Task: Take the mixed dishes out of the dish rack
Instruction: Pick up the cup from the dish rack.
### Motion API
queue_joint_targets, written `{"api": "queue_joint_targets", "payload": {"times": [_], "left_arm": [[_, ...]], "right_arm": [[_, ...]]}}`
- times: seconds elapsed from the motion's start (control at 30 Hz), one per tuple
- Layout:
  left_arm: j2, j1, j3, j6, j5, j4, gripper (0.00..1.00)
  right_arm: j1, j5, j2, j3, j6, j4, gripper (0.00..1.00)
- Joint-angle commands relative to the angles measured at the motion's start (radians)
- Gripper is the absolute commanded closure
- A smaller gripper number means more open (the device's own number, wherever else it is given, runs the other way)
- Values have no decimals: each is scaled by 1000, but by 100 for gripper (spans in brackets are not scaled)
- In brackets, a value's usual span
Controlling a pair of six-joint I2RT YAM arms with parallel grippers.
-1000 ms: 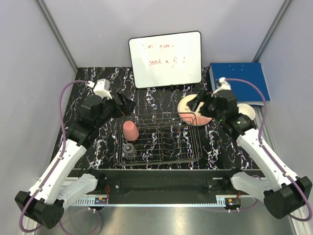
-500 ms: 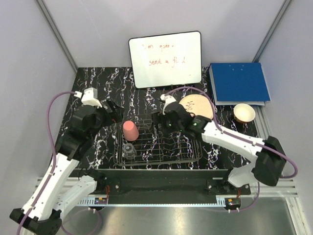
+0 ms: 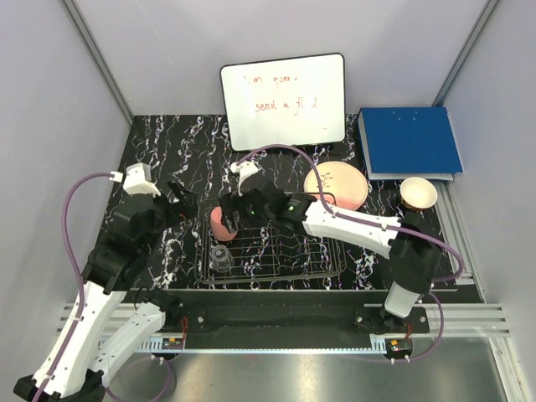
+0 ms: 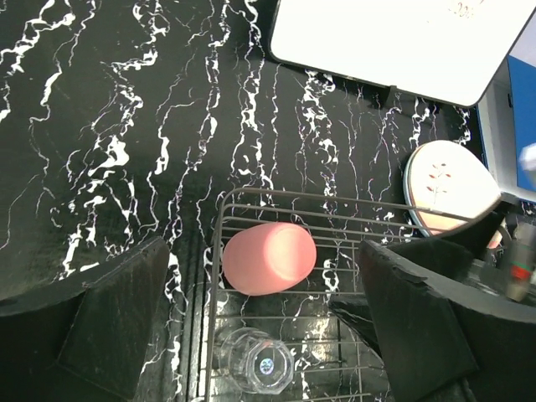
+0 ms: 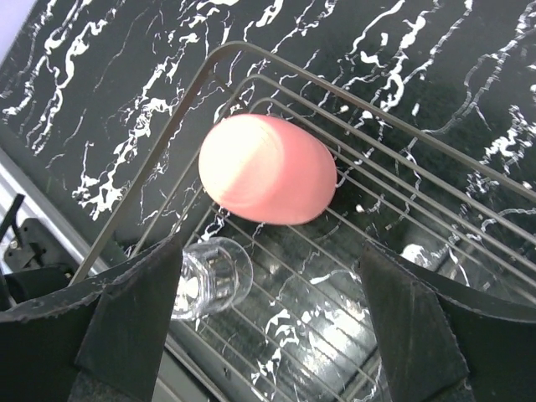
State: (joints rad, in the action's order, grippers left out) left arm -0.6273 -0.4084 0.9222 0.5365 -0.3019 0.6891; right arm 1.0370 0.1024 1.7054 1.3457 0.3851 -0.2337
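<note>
My right jaws stand spread wide over the pink cup (image 5: 268, 167), which sits in the far left corner of the dish rack (image 3: 293, 251) beside the small clear glass (image 5: 213, 280), lined up to straddle it. My left jaws, also spread and empty, hang just outside the rack, leaving room.

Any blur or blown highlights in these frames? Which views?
Right wrist: the pink cup is washed out to near white on its lit side. Left wrist: cup and table are sharp, but what looks like the right arm at the right edge is blurred. Top external: even light, no obvious glare or blur.
</note>
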Motion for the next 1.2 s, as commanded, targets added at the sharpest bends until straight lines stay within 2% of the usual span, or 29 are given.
{"api": "queue_joint_targets", "payload": {"times": [0.0, 0.63, 0.7, 0.73, 0.93, 0.97, 1.17], "left_arm": [[23, -1, -6, 11, -34, -3, 1], [52, -1, -51, 14, -29, 7, 1], [55, -1, -49, 10, -34, 10, 1], [57, -1, -49, 8, -36, 10, 1], [60, -1, -51, 10, -34, 10, 1], [60, -1, -51, 11, -34, 10, 1], [54, -1, -48, 16, -29, 3, 1]], "right_arm": [[28, 22, 66, 79, -35, 31, 6], [49, 66, 293, 248, -58, 5, 6], [49, 63, 301, 248, -55, 10, 9], [47, 59, 301, 245, -54, 11, 14], [49, 86, 260, 216, -48, 20, 28], [47, 89, 241, 211, -46, 23, 34], [47, 100, 159, 188, -43, 22, 38]]}}
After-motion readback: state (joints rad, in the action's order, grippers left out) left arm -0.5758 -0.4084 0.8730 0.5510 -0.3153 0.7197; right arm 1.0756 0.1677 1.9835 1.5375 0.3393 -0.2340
